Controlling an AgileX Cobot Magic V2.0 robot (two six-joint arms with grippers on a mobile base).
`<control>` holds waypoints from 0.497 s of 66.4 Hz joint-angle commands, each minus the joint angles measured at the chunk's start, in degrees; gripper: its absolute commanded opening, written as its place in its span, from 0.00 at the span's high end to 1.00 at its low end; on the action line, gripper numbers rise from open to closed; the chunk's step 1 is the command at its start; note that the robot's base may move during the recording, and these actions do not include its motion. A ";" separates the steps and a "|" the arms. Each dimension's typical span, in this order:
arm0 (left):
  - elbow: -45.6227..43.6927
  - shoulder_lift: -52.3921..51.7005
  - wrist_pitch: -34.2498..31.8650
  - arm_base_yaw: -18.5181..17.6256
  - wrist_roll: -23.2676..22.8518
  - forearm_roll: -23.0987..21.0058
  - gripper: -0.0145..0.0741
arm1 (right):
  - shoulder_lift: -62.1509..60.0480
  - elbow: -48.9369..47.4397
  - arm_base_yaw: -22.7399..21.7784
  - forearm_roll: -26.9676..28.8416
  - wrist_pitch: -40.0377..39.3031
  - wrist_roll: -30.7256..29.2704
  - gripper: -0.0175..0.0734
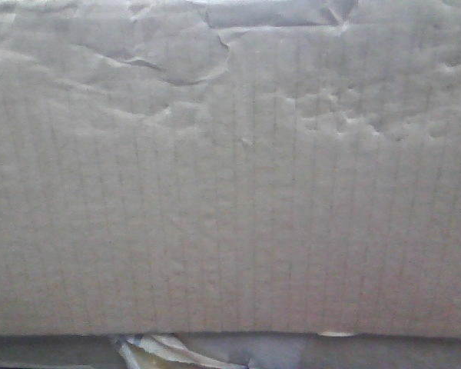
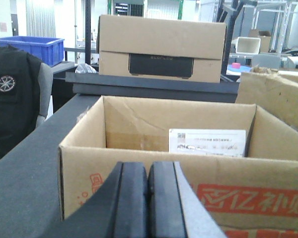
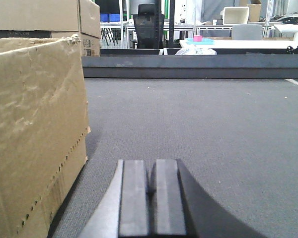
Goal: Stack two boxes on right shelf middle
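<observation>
A tan cardboard box side (image 1: pixel 230 169), creased and dented, fills the front view at close range. In the left wrist view an open tan box (image 2: pixel 179 148) with red print and a white label inside stands just beyond my left gripper (image 2: pixel 148 171), whose jaws are pressed together and empty. A second creased box edge (image 2: pixel 278 96) shows at its right. In the right wrist view a torn tan box (image 3: pixel 37 129) stands to the left of my right gripper (image 3: pixel 152 168), which is shut and empty above the dark grey table (image 3: pixel 213 119). The steel shelf is in the far background.
A closed tan carton with a dark handle slot (image 2: pixel 161 49) stands on a dark ledge behind the open box. A blue bin (image 2: pixel 32 47) and a black jacket on a grey chair (image 2: pixel 12 104) are at the left. More cartons stand at the right.
</observation>
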 commanded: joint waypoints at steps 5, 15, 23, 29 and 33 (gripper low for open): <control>-0.12 -0.32 -1.82 0.05 -0.19 0.25 0.96 | -0.17 0.00 0.24 -0.45 -1.39 -0.11 0.99; -0.12 -0.32 -1.82 0.05 -0.19 0.25 0.96 | -0.17 0.00 0.24 -0.45 -1.39 -0.11 0.99; -0.12 -0.32 -1.82 0.05 -0.19 0.25 0.96 | -0.17 0.00 0.24 -0.45 -1.39 -0.11 0.99; -0.12 -0.32 -1.82 0.05 -0.19 0.25 0.96 | -0.17 0.00 0.24 -0.45 -1.39 -0.11 0.99; -0.12 -0.32 -1.47 0.05 -0.19 0.25 0.96 | -0.17 0.00 0.24 -0.45 -1.39 -0.11 0.99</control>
